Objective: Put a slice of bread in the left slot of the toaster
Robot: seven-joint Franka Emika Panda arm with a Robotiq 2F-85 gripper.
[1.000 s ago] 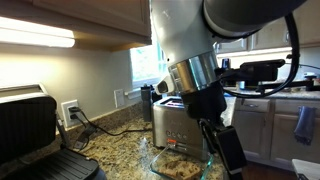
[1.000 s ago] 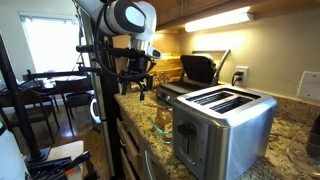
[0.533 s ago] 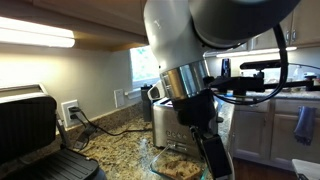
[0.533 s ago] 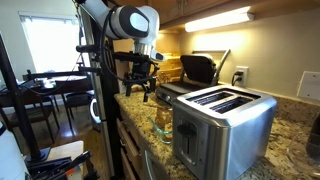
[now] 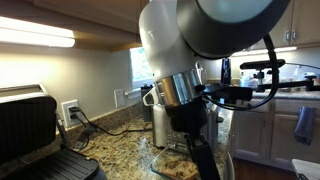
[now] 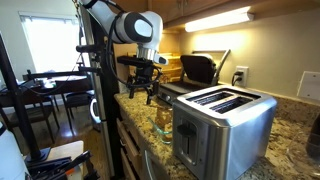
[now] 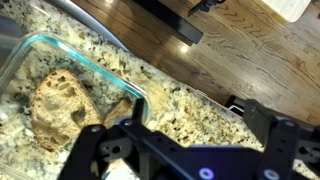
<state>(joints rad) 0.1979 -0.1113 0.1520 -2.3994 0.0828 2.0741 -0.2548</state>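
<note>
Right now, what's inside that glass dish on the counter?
Tan, speckled bread lies in the glass dish: one slice plainly, maybe another beside it. The claw and its dark frame cover the dish's near end, so what lies there cannot be seen.

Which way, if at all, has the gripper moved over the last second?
Yes. In an exterior view the gripper has drifted slightly right and down, toward the toaster, which has not shifted.

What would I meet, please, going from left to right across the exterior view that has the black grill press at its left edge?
The black grill press → wall outlet → toaster, partly behind the arm → blue cloth hanging at the right.
</note>
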